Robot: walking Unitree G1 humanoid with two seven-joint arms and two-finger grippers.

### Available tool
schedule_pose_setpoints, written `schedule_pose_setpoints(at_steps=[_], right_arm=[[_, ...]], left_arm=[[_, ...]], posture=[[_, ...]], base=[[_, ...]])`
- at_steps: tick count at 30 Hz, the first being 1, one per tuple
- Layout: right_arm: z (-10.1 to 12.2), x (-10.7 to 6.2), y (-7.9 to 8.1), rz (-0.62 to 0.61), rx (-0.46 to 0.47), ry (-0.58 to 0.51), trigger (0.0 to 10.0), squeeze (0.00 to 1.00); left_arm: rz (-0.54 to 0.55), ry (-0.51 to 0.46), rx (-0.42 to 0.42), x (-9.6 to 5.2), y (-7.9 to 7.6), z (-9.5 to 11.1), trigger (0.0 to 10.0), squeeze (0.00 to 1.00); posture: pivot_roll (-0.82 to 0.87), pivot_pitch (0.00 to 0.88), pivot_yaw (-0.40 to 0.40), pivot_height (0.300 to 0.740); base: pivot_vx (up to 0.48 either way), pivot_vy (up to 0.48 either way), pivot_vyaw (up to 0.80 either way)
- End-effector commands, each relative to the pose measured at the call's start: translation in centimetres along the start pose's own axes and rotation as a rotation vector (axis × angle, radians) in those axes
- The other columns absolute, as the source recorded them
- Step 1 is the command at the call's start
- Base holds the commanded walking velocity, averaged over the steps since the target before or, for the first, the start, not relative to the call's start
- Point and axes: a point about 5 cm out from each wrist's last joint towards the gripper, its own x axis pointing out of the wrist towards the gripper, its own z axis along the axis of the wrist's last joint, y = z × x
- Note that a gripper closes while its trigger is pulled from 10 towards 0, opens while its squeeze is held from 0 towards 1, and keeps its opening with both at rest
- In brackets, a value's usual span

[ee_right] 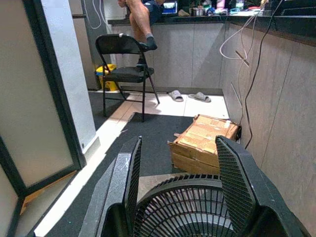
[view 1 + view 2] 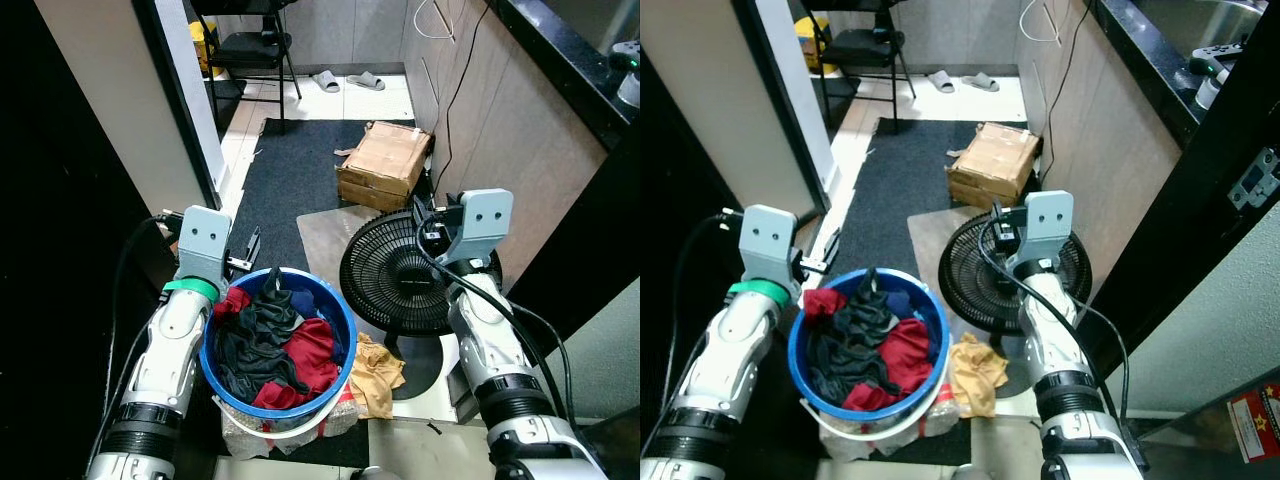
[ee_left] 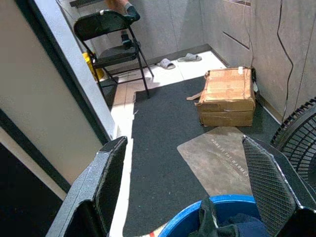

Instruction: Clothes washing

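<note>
With the round blue plastic bucket (image 2: pixel 340 310) of dark and red clothes (image 2: pixel 270 340) between our arms, we should close the wide-open, empty left pincer (image 3: pixel 185 190) and right pincer (image 1: pixel 180 185) evenly on its rim

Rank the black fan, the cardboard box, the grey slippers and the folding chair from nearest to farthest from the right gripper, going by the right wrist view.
From the right gripper:
1. Black fan, directly beneath the jaws.
2. Cardboard box, beyond the fan by the wall.
3. Folding chair and grey slippers, both farther back on the tiles; too close to call.
</note>
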Motion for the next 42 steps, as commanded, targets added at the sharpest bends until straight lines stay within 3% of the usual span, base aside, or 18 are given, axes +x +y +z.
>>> schedule_pose_setpoints(at_steps=[1, 42], right_arm=[[-0.63, -0.47, -0.18, -0.008, 0.005, 0.017, 10.0, 0.00], [-0.11, -0.19, -0.41, -0.013, 0.011, -0.001, 10.0, 0.00]], left_arm=[[0.007, 0.024, -0.009, -0.38, 0.13, -0.80, 10.0, 0.00], [0.013, 0.006, -0.004, -0.08, 0.38, -0.12, 10.0, 0.00]], posture=[[-0.04, 0.016, 0.070, 0.705], [-0.03, 0.047, 0.069, 0.565]], base=[[0.000, 0.000, 0.00], [0.000, 0.000, 0.00]])
